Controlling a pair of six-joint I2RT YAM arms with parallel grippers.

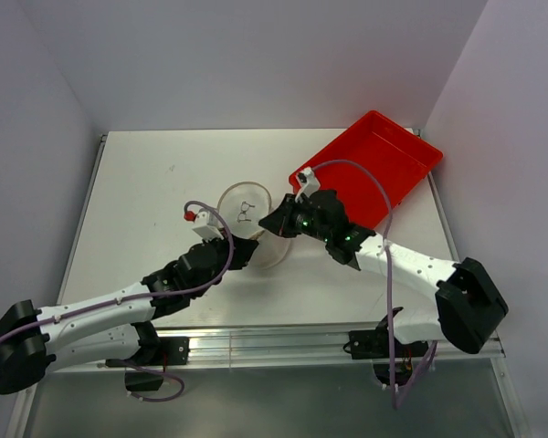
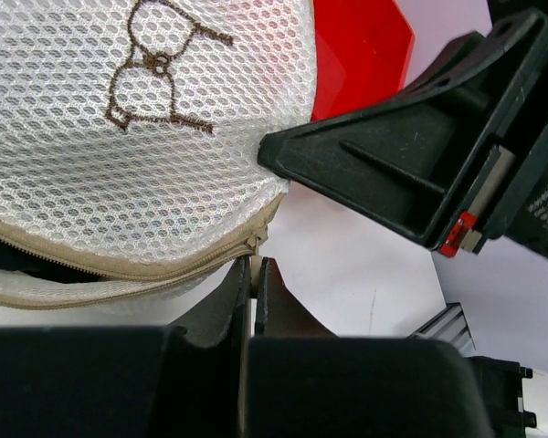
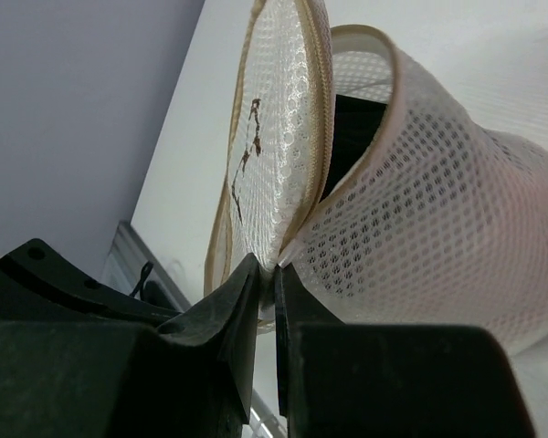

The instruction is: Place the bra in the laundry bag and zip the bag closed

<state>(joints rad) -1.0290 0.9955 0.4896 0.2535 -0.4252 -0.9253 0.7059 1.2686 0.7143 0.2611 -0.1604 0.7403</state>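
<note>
The white mesh laundry bag [image 1: 256,239] stands upright at the table's middle, its round lid [image 1: 245,208] with the dark squiggle part open. My left gripper [image 1: 245,253] is shut on the beige zip pull [image 2: 254,245] at the lid's lower edge. My right gripper [image 1: 279,224] is shut on the bag's rim seam [image 3: 283,254], where the lid [image 3: 272,137] meets the body [image 3: 438,237]. A dark item, likely the bra [image 3: 354,123], shows inside through the gap. The zip [image 2: 119,265] is open to the left of the pull.
A red plastic tray [image 1: 374,164] stands at the back right, right behind my right arm, and also shows in the left wrist view [image 2: 361,50]. My right gripper's black body [image 2: 411,173] is close beside the lid. Walls enclose the table on three sides.
</note>
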